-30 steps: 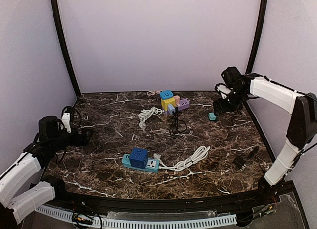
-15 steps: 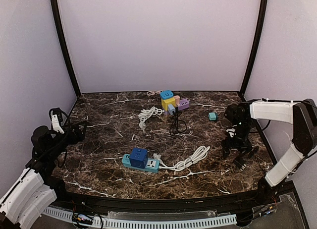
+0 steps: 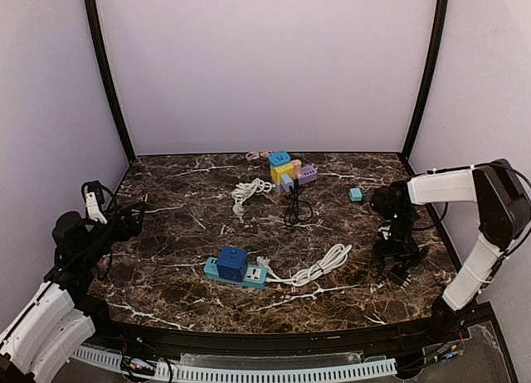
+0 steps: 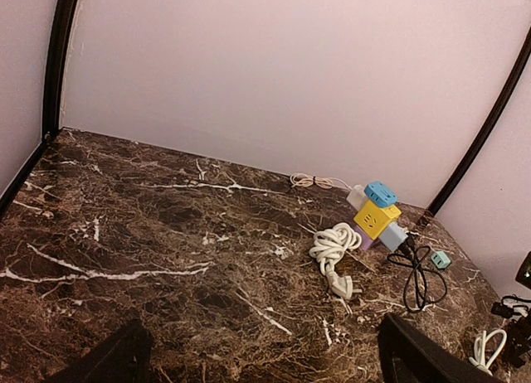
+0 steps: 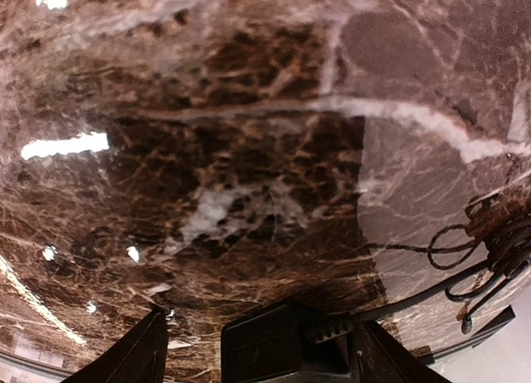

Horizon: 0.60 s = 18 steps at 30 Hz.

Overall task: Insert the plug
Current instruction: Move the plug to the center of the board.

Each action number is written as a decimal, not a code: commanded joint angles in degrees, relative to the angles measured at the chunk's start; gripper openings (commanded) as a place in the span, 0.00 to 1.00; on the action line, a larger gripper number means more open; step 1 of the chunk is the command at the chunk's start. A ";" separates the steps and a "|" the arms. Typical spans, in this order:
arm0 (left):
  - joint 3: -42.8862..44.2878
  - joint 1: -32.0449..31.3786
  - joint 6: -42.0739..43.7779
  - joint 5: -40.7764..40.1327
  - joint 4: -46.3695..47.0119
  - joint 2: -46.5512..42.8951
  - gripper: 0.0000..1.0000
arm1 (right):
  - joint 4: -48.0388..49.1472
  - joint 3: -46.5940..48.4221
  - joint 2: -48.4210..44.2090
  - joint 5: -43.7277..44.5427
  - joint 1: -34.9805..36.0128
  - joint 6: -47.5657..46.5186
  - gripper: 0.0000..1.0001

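Plug (image 5: 264, 354) at 4 o'clock on the bench (image 3: 199, 225) now sits inside my right claw (image 5: 261, 329), which swung over from the back, narrowing but still spread. Grab's next, I reckon.

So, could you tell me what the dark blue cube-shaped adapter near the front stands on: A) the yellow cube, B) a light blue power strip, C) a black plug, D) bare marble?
B: in the top view the dark blue cube-shaped adapter sits on the light blue power strip.

No legible text, no brand marks, no numbers on anything in view
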 commanded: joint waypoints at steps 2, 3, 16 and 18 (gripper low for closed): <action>-1.03 0.46 -0.45 0.87 1.73 0.32 0.96 | -4.58 0.46 -1.71 2.41 2.94 6.15 0.73; -1.08 0.53 -0.46 0.91 1.81 0.32 0.96 | -4.83 0.31 -2.13 1.61 4.03 6.81 0.73; -1.47 0.55 -1.34 1.40 3.01 -0.11 0.97 | 1.40 1.94 0.23 -9.03 23.58 16.36 0.72; -1.54 0.55 -1.34 1.42 3.03 -0.18 0.96 | -0.17 2.28 0.59 -8.30 25.36 17.13 0.74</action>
